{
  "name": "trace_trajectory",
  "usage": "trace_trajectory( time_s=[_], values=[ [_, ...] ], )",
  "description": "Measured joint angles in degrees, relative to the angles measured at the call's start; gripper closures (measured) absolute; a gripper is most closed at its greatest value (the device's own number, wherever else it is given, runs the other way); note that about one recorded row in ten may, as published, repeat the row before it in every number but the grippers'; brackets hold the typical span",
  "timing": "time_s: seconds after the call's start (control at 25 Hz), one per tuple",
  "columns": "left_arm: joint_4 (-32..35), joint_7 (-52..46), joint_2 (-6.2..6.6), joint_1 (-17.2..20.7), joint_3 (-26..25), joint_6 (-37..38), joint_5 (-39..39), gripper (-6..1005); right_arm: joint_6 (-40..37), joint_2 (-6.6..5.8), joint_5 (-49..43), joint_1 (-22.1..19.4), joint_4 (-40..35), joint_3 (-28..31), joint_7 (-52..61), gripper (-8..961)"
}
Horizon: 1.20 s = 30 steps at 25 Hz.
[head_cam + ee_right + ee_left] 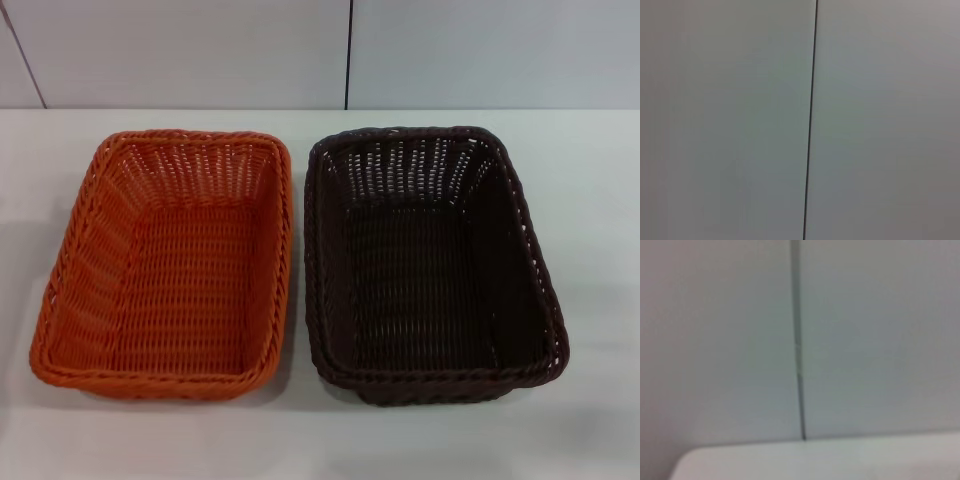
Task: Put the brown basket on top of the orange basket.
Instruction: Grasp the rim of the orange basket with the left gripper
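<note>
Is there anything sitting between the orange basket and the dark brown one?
No. In the head view only a thin strip of bare white table separates the orange basket from the brown basket.

Neither arm shows in the head view: L gripper and R gripper, w/ their wrists and forearms, are both outside it, so no part of the robot is over the work area. L wrist cam faces the wall (pixel 715 340) roughly level, w/ the panel seam (pixel 799 365) running near-vertical thru the middle and the table (pixel 840 460) edge low in the pic, so L wrist is aimed fwd and not rolled much. R wrist cam gets only wall and seam, again near-vertical, so R wrist is also pointed at the wall, approx. upright. Neither wrist view shows its own gripper.
</note>
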Motion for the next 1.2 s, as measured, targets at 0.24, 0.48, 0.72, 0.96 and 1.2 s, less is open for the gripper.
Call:
trace_trajectory(
  time_s=[0.24, 0.48, 0.72, 0.96, 1.2],
  values=[
    [-7.94, 6.01, -2.12, -4.19, -2.92, -19.55, 0.1, 215, -1.81, -0.06, 0.06, 0.6, 0.13, 0.01, 0.0, 321],
    [-8.83, 6.56, -2.09, -7.93, -0.33, -30.19, 1.34, 215, -2.6, -0.09, 0.1, 0.75, 0.35, 0.08, 0.0, 322],
    [-3.68, 6.07, -2.16, -10.32, 0.28, -30.7, 2.57, 214, -2.67, -0.09, 0.13, 0.69, 0.34, 0.19, 0.0, 323],
    [3.28, 6.07, -2.17, -13.74, 0.31, -31.58, 4.41, 214, -2.77, -0.09, 0.13, 0.75, 0.37, 0.07, 0.0, 324],
    [5.72, 6.07, -2.18, -15.3, 0.41, -32.28, 4.53, 214, -2.9, -0.08, 0.13, 0.78, 0.48, 0.0, 0.0, 324]
  ],
)
